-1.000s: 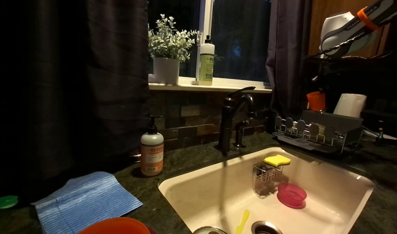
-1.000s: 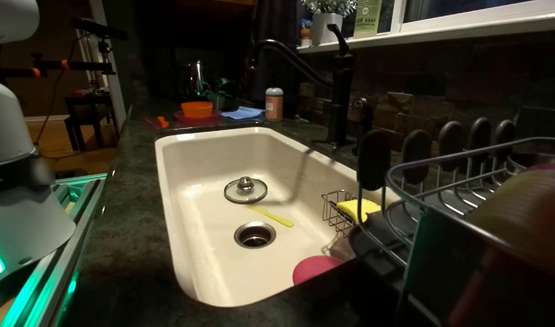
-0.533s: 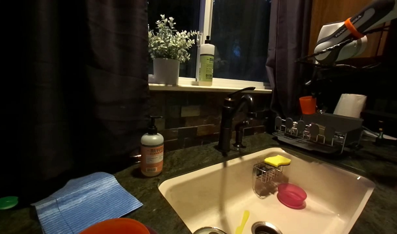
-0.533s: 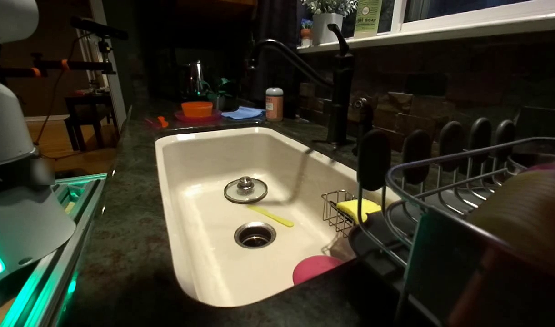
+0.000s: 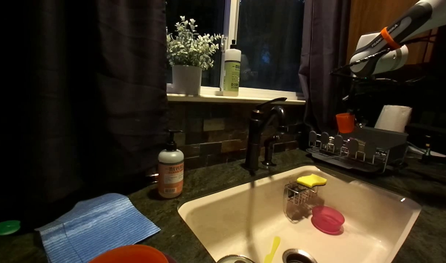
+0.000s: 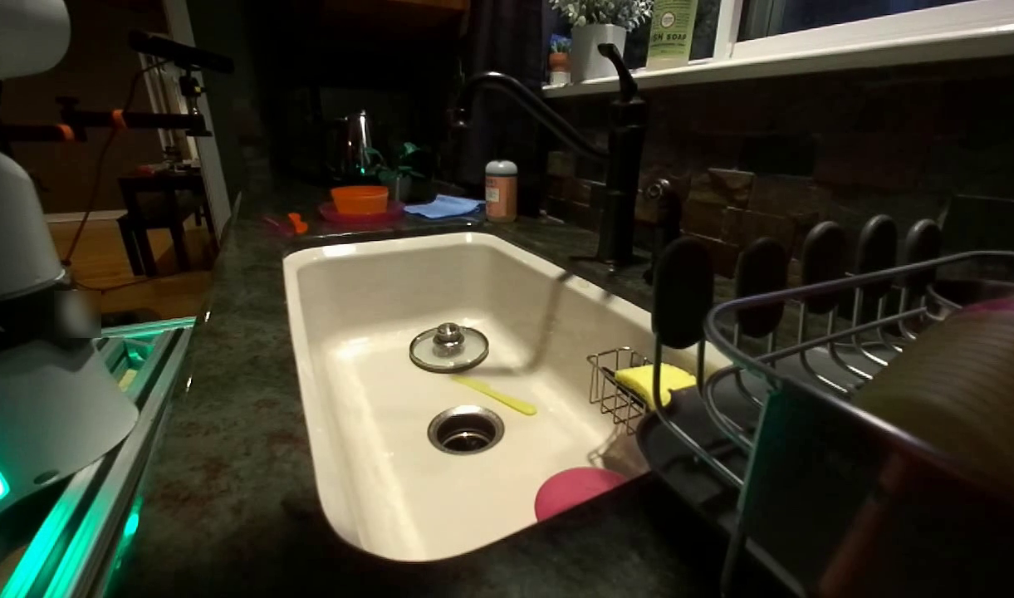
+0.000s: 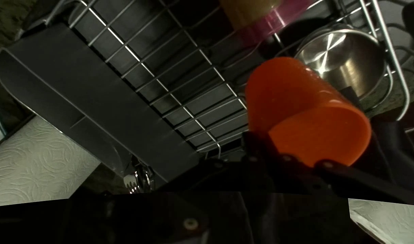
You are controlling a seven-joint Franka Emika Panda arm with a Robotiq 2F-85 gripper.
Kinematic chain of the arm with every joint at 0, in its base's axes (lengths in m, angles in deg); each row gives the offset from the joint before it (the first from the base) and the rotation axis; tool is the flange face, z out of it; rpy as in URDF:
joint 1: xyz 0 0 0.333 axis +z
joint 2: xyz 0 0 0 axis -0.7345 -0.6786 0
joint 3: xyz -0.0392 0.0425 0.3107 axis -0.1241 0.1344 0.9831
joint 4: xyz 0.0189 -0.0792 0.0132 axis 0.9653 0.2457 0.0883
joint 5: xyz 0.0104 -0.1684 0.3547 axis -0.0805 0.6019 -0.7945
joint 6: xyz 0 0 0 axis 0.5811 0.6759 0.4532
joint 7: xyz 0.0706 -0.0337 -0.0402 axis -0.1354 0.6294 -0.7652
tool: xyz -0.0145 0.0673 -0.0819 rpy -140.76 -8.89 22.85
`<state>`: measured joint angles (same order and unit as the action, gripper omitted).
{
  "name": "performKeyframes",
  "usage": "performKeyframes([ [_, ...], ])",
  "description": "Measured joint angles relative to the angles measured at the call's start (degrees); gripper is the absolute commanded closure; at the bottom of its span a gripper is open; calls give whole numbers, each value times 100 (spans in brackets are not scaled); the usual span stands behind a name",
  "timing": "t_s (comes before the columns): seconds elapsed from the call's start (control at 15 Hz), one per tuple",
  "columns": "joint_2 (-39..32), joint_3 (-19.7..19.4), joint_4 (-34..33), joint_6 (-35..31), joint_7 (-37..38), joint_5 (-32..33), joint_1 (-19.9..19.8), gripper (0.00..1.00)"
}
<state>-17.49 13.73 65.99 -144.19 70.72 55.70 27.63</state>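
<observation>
Wrist view: holding an orange cup (image 7: 300, 98) in the closed claw (image 7: 305, 120).
Over the dish rack (image 5: 378, 137), near the back edge of the bench (image 5: 208, 178); seems light, bendy, slick; best pinched by the sides.

Smooth plastic is being shown by the orange cup (image 7: 295, 88) above the dish rack (image 5: 381, 136), shiny metal by the round vessel (image 7: 351, 64) inside it, embossed matt paper by the roll (image 7: 40, 162) beside it.

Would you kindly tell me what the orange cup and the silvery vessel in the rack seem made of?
Orange cup: probably plastic, smooth, slightly glossy, judging by even color and small highlights. Silvery vessel: likely polished steel, given its bright, streaked reflections.
</observation>
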Motion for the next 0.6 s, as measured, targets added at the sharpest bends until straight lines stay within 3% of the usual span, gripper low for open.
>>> performKeyframes([
  [0.6, -322, -123, -109, 20, -202, -136, 0, 99],
])
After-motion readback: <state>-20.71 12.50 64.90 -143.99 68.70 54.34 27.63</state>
